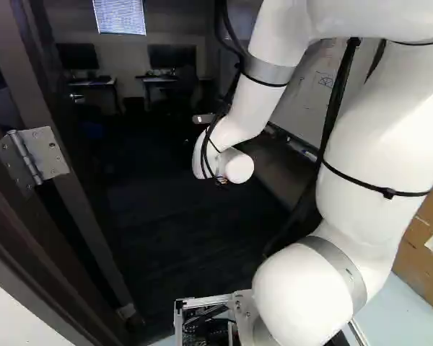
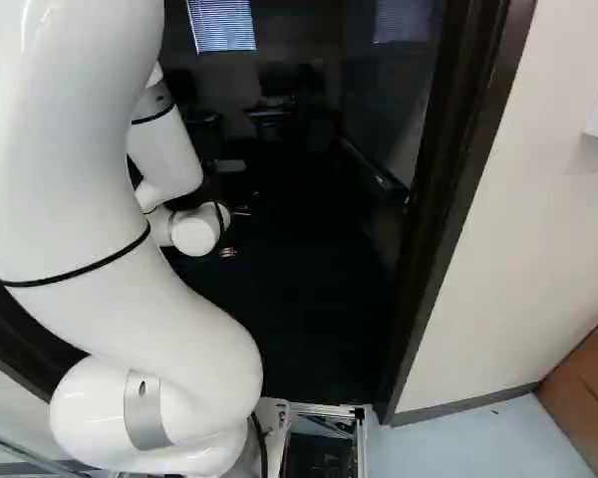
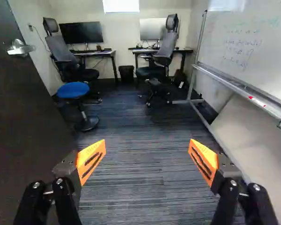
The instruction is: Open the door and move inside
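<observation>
In the right base view my gripper (image 2: 227, 253) shows only as a small orange bit past the wrist, within the doorway. Seen from the wrist, the gripper (image 3: 146, 161) has its two orange pads wide apart and nothing between them. The dark door (image 3: 23, 122) stands swung open into the room, beside one finger and not touched by it, with its silver lever handle (image 3: 21, 48) farther along. A metal hinge (image 1: 32, 155) shows at the left of the left base view. The dark door frame (image 2: 458, 189) rises right of the arm in the right base view.
Carpeted floor (image 3: 140, 126) lies ahead. A whiteboard (image 3: 253, 51) on a wheeled stand lines the side opposite the door. A blue stool (image 3: 73, 90) stands near the door; two desks, chairs and a bin (image 3: 126, 74) are farther back. Cardboard boxes (image 2: 586, 383) stand outside.
</observation>
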{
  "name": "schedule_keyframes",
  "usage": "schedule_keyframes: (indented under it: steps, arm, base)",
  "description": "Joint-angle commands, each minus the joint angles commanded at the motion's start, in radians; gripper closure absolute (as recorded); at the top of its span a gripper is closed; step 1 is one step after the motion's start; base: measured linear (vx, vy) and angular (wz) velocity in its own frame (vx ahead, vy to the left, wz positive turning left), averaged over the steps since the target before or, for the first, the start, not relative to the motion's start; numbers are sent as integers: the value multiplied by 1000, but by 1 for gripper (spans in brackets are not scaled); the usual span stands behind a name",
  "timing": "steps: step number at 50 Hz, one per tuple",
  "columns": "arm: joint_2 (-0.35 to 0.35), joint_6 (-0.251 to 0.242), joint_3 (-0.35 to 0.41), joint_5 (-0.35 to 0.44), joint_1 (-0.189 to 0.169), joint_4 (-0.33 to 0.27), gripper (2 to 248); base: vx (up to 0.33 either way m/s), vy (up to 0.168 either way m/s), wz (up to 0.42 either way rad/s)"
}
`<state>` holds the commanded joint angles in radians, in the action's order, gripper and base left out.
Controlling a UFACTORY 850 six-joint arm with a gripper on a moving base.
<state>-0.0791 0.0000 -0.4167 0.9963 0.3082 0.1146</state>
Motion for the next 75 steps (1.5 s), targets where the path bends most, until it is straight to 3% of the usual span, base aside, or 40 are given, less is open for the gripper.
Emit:
schedule_keyframes:
  steps: [56,75]
  arm:
    - [0,0,0,0,0,0,3]
    - [0,0,0,0,0,0,3]
  base:
    - [161,45,216]
    - [94,8,21]
